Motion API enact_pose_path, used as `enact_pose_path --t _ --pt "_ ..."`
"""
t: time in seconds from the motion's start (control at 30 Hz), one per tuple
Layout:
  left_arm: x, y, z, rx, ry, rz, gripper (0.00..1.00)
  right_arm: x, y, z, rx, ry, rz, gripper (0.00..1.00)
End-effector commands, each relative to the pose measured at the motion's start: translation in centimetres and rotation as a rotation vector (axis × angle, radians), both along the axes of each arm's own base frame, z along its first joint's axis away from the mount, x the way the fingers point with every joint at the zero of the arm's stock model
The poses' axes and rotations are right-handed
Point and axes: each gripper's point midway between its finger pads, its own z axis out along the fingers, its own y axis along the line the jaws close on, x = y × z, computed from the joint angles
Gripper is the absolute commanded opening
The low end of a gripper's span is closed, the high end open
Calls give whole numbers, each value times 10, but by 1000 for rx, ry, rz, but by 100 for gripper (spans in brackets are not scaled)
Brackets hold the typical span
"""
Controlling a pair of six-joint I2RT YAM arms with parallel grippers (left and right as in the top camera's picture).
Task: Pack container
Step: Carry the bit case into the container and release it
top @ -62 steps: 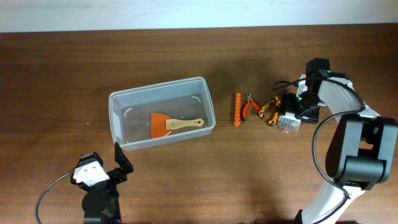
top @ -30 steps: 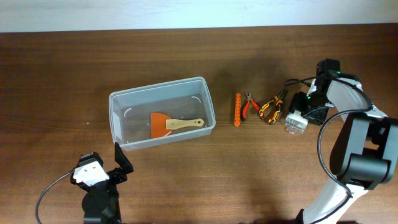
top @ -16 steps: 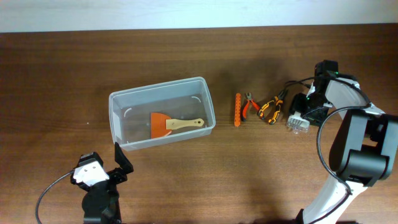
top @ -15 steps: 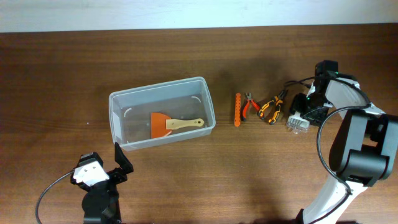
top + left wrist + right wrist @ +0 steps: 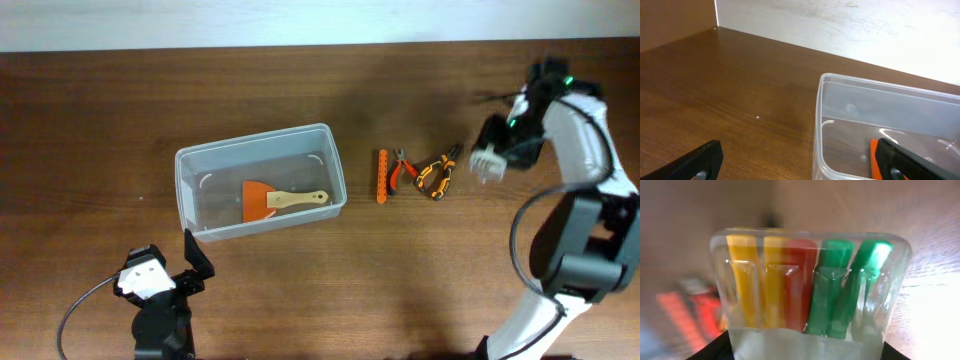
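Shows dark brown wood grain on the bench, clear plastic in the container. Shows orange blade and pale handle on the scraper, an orange bar, red pliers, orange-black pliers. Shows yellow, red, green bits in the small box.

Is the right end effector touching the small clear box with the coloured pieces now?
Touching. The right wrist view shows the small clear box wedged between the right end effector's black fingers, one at each lower corner.

left end effector open, right end effector clamped, held aloft.
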Motion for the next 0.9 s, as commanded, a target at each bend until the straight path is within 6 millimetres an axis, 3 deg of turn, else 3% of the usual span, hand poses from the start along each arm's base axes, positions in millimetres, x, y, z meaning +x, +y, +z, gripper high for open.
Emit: enact_pose_path --t 0.0,0.1,0.13,0.17,0.27,0.33,0.47,0.57,0.73,0.87 --pt "0 0 -1 9 2 -2 99 16 51 110 55 -281 180 52" --pt "0 0 -1 9 2 -2 99 9 104 155 60 -405 401 51" --pt "0 0 -1 9 2 -2 99 3 132 167 47 -449 520 51" --pt "0 0 -1 9 2 -2 99 -3 153 172 36 -476 615 49" --pt "0 0 -1 9 2 -2 99 -22 214 172 19 -516 897 30" --pt "0 0 -1 9 2 -2 99 -34 252 164 10 -531 1084 27" --pt "0 0 -1 9 2 -2 99 -51 311 132 -32 -527 1410 25" --pt "0 0 -1 9 2 -2 99 -54 338 95 -79 -491 1598 17" --pt "0 0 -1 9 2 -2 99 -48 362 22 -109 -429 1885 16" --pt "0 0 -1 9 2 -2 99 -32 368 -27 -112 -406 1953 25"
